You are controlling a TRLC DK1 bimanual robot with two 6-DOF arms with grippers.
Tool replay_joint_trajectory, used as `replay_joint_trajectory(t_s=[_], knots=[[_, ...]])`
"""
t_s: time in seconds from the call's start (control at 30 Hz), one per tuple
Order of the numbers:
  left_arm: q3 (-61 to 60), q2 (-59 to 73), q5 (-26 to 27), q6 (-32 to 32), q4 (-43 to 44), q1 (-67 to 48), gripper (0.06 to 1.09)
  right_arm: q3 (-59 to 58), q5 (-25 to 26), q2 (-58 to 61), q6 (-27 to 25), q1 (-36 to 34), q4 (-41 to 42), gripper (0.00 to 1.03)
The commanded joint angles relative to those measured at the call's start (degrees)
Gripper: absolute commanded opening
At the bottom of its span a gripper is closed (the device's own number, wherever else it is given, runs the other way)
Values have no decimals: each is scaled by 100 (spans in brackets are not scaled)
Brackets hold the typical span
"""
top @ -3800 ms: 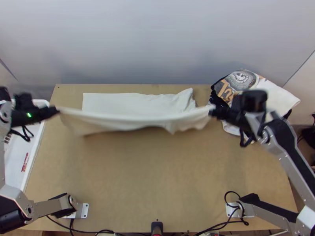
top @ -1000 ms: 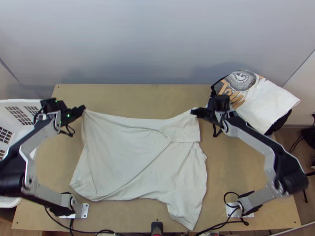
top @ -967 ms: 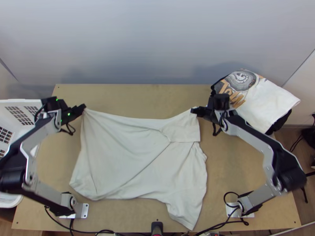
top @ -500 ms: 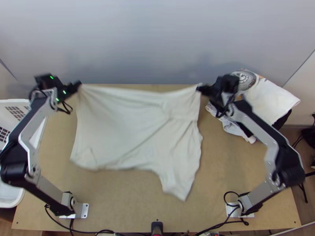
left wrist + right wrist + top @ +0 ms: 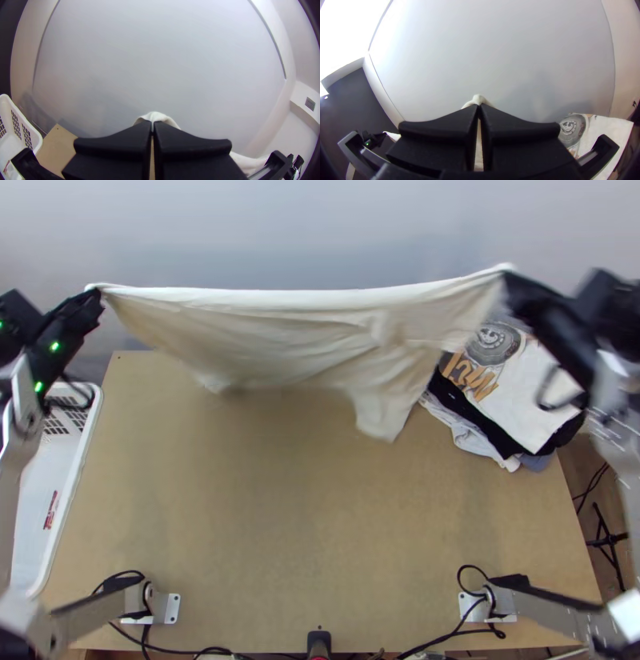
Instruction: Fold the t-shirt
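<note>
Above the table (image 5: 320,540), your left claw (image 5: 99,297) and right claw (image 5: 509,279) pinch the shirt (image 5: 280,336). Its long edge runs between them.

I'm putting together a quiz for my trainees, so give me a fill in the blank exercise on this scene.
The left tool and right tool hold the t-shirt up in the ____.
The color of the basket is ____.
The clothes pile is at the table's far ____ corner.
Missing words: air; white; right.
</note>
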Motion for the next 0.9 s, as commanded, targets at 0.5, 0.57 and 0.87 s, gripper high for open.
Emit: replay_joint_trajectory(t_s=[0.5, 0.57, 0.87], knots=[[551, -2637, -465, -213, -2443, -1348, 9, 680, -685, -2302, -579, -456, -2396, 3], [806, -2637, -465, -239, -2566, -1304, 9, 873, -712, -2205, -579, -377, -2396, 3], [1255, -2866, -473, -72, -2593, -1111, 9, 1365, -923, -2319, -535, 476, -2378, 3]])
